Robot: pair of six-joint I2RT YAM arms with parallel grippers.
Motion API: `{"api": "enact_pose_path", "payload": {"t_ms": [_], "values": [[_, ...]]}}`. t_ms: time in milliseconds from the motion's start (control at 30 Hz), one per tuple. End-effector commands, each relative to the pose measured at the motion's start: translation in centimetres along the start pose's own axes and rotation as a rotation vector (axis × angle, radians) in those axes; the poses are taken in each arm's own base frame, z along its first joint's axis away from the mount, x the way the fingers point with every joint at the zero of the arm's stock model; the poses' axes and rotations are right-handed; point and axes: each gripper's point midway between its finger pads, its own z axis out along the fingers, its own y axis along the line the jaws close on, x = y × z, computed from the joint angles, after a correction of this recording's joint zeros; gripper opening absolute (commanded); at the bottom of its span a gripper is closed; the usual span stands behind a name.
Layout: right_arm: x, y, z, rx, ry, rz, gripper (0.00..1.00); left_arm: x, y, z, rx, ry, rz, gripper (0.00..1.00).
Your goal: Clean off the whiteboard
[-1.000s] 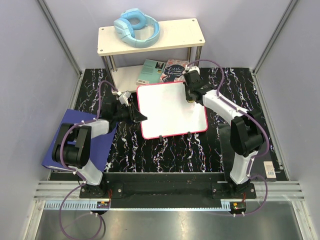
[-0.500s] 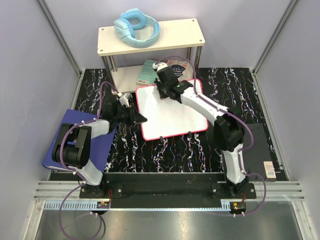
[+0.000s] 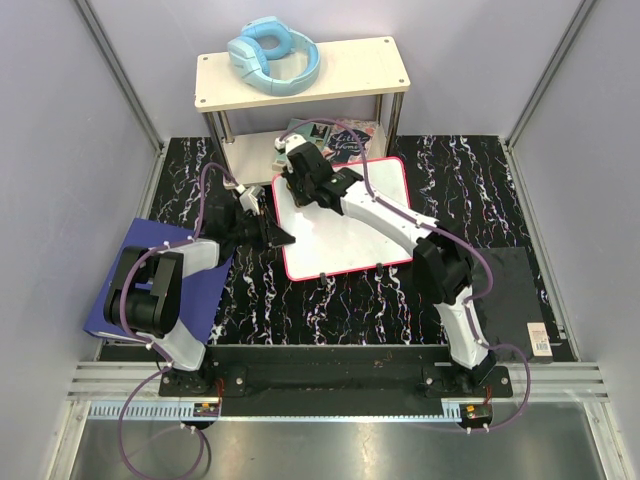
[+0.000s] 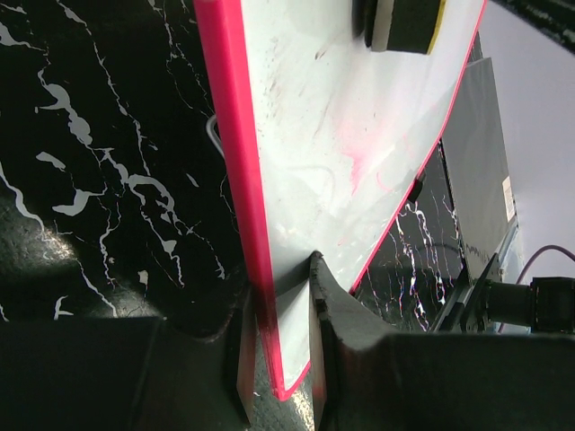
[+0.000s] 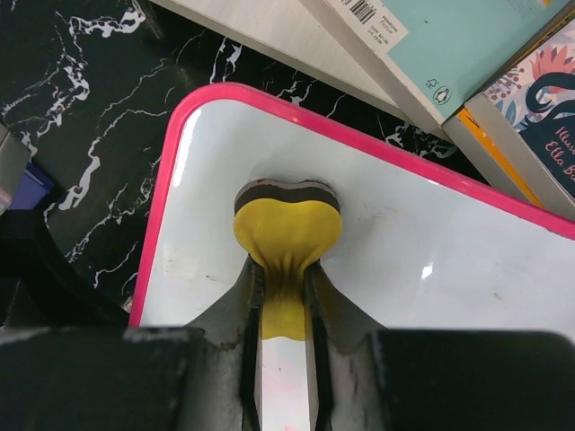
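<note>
The whiteboard (image 3: 350, 225), white with a pink-red frame, stands tilted on the black marbled table. My left gripper (image 3: 283, 237) is shut on its left edge; in the left wrist view (image 4: 280, 346) the frame (image 4: 229, 153) sits between the jaws. My right gripper (image 3: 292, 187) is shut on a yellow eraser (image 5: 287, 235) with a dark felt base, pressed on the board (image 5: 431, 269) near its far left corner. The eraser also shows in the left wrist view (image 4: 404, 22). Faint pink smudges (image 4: 359, 166) remain on the surface.
A cream shelf (image 3: 302, 72) with blue headphones (image 3: 272, 54) stands at the back. Books (image 5: 458, 45) lie under it, just beyond the board's far edge. A blue binder (image 3: 200, 285) lies under the left arm. A large flat dark grey case lies at the right front.
My right gripper has swept the eraser leftwards along the board's far edge, from the right corner to the left corner. The left gripper has kept its hold.
</note>
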Motion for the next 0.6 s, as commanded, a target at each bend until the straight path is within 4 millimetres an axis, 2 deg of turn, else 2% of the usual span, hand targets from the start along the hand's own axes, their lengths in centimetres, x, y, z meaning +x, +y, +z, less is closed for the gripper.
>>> {"api": "enact_pose_path", "payload": {"t_ms": [0, 33, 100, 133, 200, 233, 267, 300, 367, 500, 567], "values": [[5.5, 0.2, 0.2, 0.071, 0.145, -0.129, 0.0, 1.7, 2.9, 0.7, -0.135, 0.037, 0.088, 0.0], [6.9, 1.3, 0.1, 0.056, 0.171, -0.15, 0.0, 1.8, 2.9, 0.7, -0.135, 0.04, 0.087, 0.0], [8.2, 1.9, -0.1, 0.049, 0.195, -0.146, 0.0, 1.6, 2.7, 0.6, -0.135, 0.037, 0.092, 0.0], [9.9, 2.3, -0.1, 0.042, 0.222, -0.131, 0.0, 1.7, 2.8, 0.6, -0.137, 0.037, 0.092, 0.0], [10.9, 2.4, -0.6, 0.038, 0.23, -0.111, 0.0, 1.6, 2.7, 0.5, -0.135, 0.034, 0.094, 0.0], [12.6, 2.4, -0.6, 0.037, 0.256, -0.114, 0.0, 1.6, 2.6, 0.5, -0.134, 0.035, 0.094, 0.0], [13.3, 2.6, -0.9, 0.031, 0.267, -0.118, 0.0, 1.6, 2.6, 0.6, -0.133, 0.035, 0.093, 0.0], [14.4, 2.2, -1.3, 0.043, 0.288, -0.14, 0.0, 1.6, 2.6, 0.6, -0.131, 0.035, 0.093, 0.0], [15.1, 2.0, -2.1, 0.062, 0.297, -0.185, 0.0, 1.6, 2.6, 0.6, -0.13, 0.035, 0.092, 0.0], [18.6, -0.9, -2.9, 0.178, 0.363, -0.237, 0.0, 1.5, 2.5, 0.6, -0.128, 0.031, 0.096, 0.0], [19.2, -2.0, -3.0, 0.229, 0.368, -0.22, 0.0, 1.5, 2.5, 0.6, -0.126, 0.031, 0.096, 0.0]]}}
